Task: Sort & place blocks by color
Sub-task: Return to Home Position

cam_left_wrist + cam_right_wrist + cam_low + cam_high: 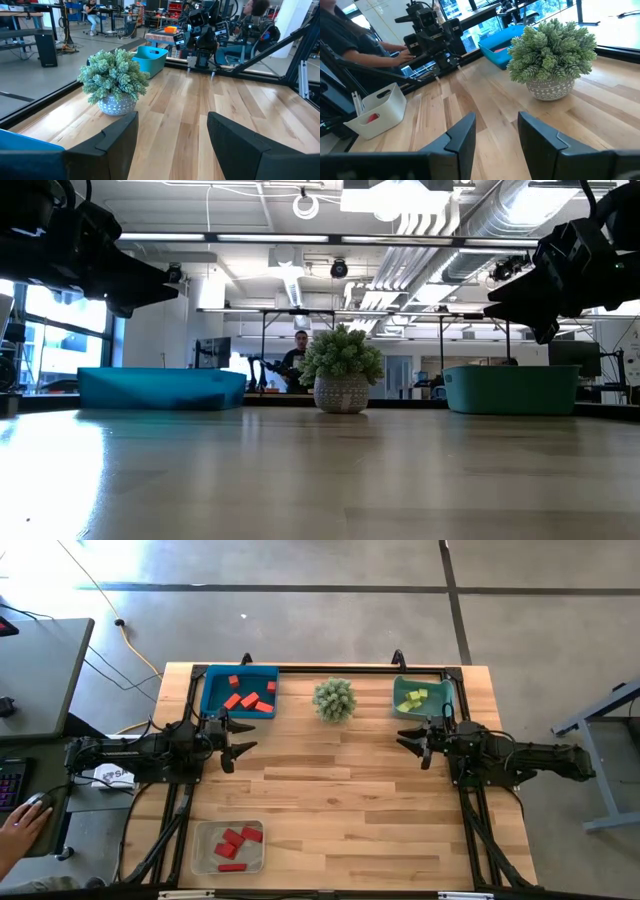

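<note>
Several red blocks [250, 698] lie in the blue bin [212, 692] at the far left. Yellow-green blocks [414, 698] lie in the teal bin [400, 705] at the far right. More red blocks [234, 843] sit in the clear tray [205, 850] near the front left edge. My left gripper [240, 738] hovers open just in front of the blue bin. My right gripper [413, 745] hovers open in front of the teal bin. Both are empty.
A spiky green plant in a white pot [334, 700] stands between the two bins at the far edge. The wide middle of the wooden table [340, 800] is bare. A person's hand [20, 825] rests on a mouse at a desk left of the table.
</note>
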### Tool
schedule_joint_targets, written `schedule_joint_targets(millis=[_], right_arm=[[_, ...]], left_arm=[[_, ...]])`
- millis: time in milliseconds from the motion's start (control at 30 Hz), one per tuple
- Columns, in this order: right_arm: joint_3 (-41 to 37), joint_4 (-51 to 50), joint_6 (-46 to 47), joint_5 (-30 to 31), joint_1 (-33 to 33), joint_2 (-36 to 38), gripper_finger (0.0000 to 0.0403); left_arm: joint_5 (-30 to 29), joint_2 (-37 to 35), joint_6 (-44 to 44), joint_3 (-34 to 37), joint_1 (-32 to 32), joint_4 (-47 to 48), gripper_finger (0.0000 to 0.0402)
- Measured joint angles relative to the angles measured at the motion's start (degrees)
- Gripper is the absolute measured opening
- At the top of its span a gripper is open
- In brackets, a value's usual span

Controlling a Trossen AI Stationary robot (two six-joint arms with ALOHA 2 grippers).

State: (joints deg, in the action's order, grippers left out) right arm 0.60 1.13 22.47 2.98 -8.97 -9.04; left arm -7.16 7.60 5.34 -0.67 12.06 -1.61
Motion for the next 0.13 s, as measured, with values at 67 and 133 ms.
schedule_joint_targets(millis=[67,133], right_arm=[[0.0,0.0,0.0,0.0,0.0,0.0,0.0134],[0.0,0.0,0.0,0.0,0.0,0.0,0.0134]], left_arm=[[0.0,0.0,0.0,0.0,0.0,0.0,0.0225],[0.0,0.0,0.0,0.0,0.0,0.0,0.0225]])
